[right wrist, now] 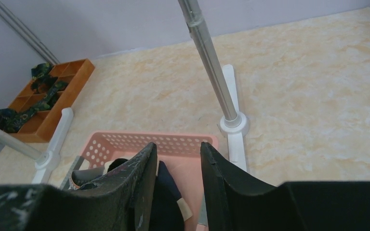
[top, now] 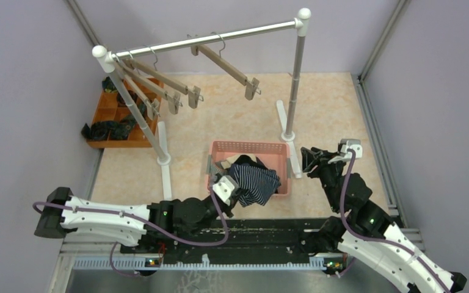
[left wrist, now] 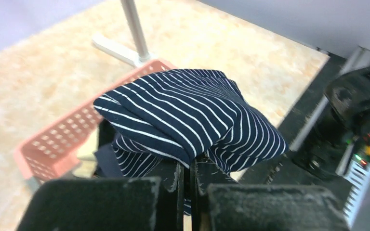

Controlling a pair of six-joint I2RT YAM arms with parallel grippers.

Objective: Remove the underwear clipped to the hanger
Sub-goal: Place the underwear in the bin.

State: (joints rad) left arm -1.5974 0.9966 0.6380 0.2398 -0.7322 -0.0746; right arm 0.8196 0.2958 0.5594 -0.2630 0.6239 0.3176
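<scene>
My left gripper (top: 231, 185) is shut on the navy white-striped boxer shorts (top: 255, 180), which it holds over the near edge of the pink basket (top: 251, 148). In the left wrist view the striped cloth (left wrist: 188, 113) bunches above the shut fingers (left wrist: 172, 175). Plain navy and black shorts (right wrist: 171, 192) lie in the basket (right wrist: 139, 141). Several wooden clip hangers (top: 229, 66) hang bare on the rail (top: 207, 39). My right gripper (top: 308, 160) is open and empty beside the basket's right end.
The rack's two white feet and posts (top: 290, 91) stand to the left and right of the basket. An orange divided tray (top: 113, 119) with dark rolled bundles sits at the far left. Purple walls close in both sides.
</scene>
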